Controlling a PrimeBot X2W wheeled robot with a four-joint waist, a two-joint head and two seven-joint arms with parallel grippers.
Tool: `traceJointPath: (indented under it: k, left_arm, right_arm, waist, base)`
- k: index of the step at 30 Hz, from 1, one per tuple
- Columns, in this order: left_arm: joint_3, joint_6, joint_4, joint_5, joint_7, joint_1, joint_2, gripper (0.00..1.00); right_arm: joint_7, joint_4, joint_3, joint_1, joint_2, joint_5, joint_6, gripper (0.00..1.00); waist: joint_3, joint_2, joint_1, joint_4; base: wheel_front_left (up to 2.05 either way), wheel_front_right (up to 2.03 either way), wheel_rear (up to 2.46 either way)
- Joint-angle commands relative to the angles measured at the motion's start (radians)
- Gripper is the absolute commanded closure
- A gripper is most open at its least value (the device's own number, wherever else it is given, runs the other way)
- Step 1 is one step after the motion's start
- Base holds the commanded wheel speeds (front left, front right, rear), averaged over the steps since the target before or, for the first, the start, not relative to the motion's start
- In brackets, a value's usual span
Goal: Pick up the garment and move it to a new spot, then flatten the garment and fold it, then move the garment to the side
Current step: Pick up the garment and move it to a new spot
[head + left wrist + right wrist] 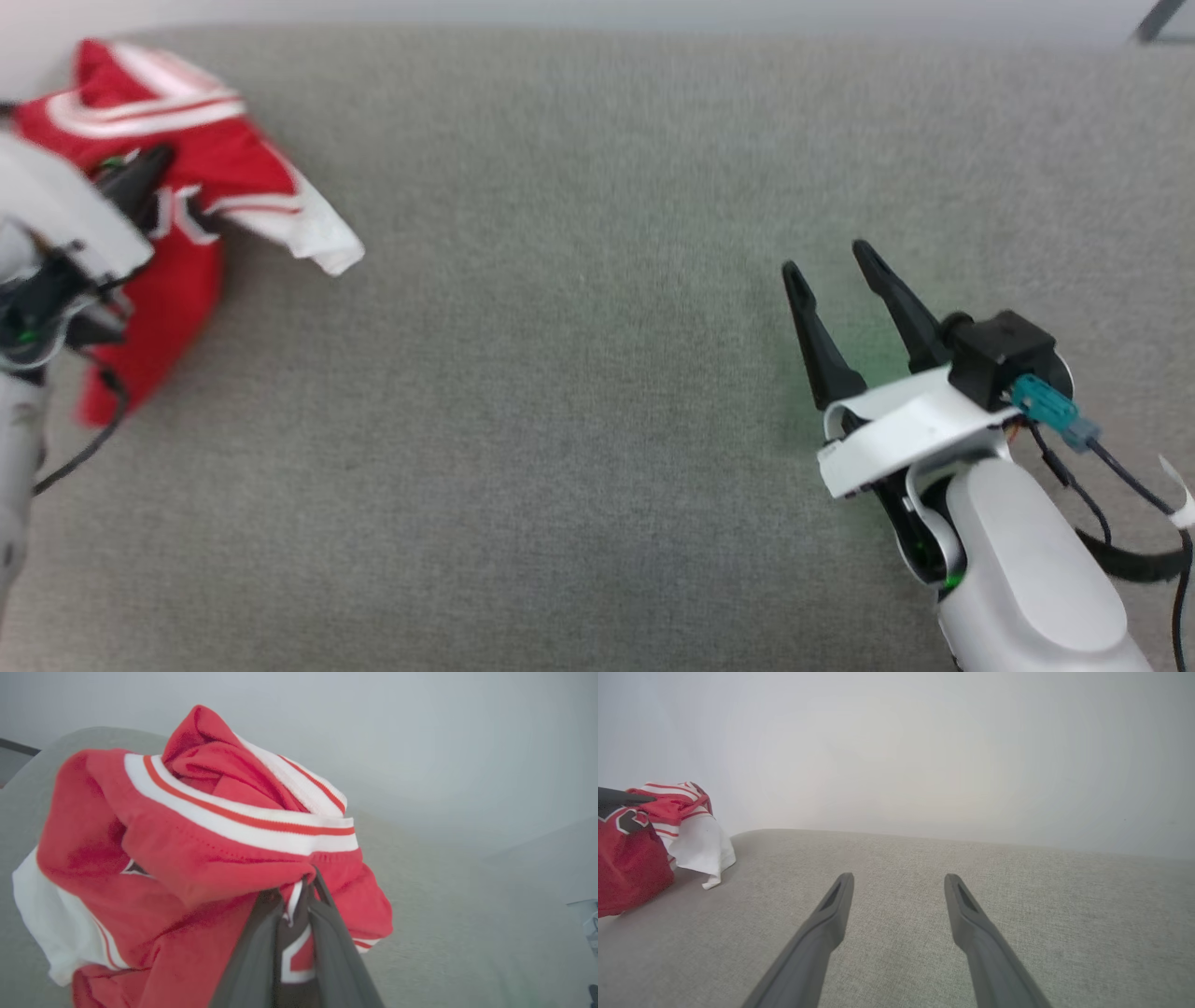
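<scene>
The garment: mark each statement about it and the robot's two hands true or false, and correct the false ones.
1. The left hand is shut on the garment. True.
2. The garment lies spread flat. False: it is bunched up, with a white sleeve drooping to one side.
3. The right hand is open with nothing between its fingers. True.
4. The right hand touches the garment. False: it is well apart from it, over the grey fabric surface.
</scene>
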Motion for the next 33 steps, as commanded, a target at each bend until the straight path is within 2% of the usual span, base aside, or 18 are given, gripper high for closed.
traceJointPath:
  k: [1, 6, 9, 18, 25, 31, 33]
  left_arm:
    - [-0.020, -0.002, -0.048, -0.023, -0.006, 0.000, -0.007, 1.00]
    - [-0.090, -0.002, -0.176, -0.046, -0.003, -0.032, -0.028, 1.00]
    - [-0.127, -0.002, -0.222, -0.037, -0.015, -0.066, -0.062, 1.00]
    - [-0.277, -0.002, -0.324, -0.012, 0.041, -0.145, -0.223, 1.00]
    - [-0.375, -0.002, -0.401, -0.019, 0.064, -0.158, -0.313, 1.00]
    - [-0.432, -0.002, -0.369, -0.040, 0.058, -0.123, -0.322, 1.00]
    - [-0.466, -0.002, -0.337, -0.021, 0.062, -0.119, -0.299, 1.00]
  right_arm:
    - [0.000, -0.004, -0.011, 0.030, 0.003, 0.012, 0.000, 0.00]
    - [0.000, -0.023, -0.038, 0.071, 0.011, 0.035, 0.000, 0.00]
    - [0.000, -0.044, -0.058, 0.092, 0.017, 0.047, 0.000, 0.00]
    - [0.000, -0.122, -0.147, 0.132, 0.030, 0.083, 0.000, 0.00]
    - [0.000, -0.172, -0.192, 0.146, 0.032, 0.134, 0.000, 0.00]
    - [0.000, -0.193, -0.192, 0.141, 0.032, 0.176, 0.000, 0.00]
    - [0.000, -0.199, -0.191, 0.141, 0.032, 0.196, 0.000, 0.00]
  waist:
    - [-0.085, 0.0000, 0.0000, 0.009]
    - [-0.107, 0.0000, 0.0000, -0.037]
    - [-0.106, 0.0000, 0.0000, -0.078]
    - [-0.059, 0.0000, 0.0000, -0.241]
    - [-0.002, 0.0000, 0.0000, -0.364]
    - [0.029, 0.0000, 0.0000, -0.443]
    - [0.040, 0.0000, 0.0000, -0.469]
  base:
    - [0.00, 0.00, 0.00]
    - [0.00, 0.00, 0.00]
    - [0.00, 0.00, 0.00]
    - [0.00, 0.00, 0.00]
    - [0.00, 0.00, 0.00]
    - [0.00, 0.00, 0.00]
    - [0.00, 0.00, 0.00]
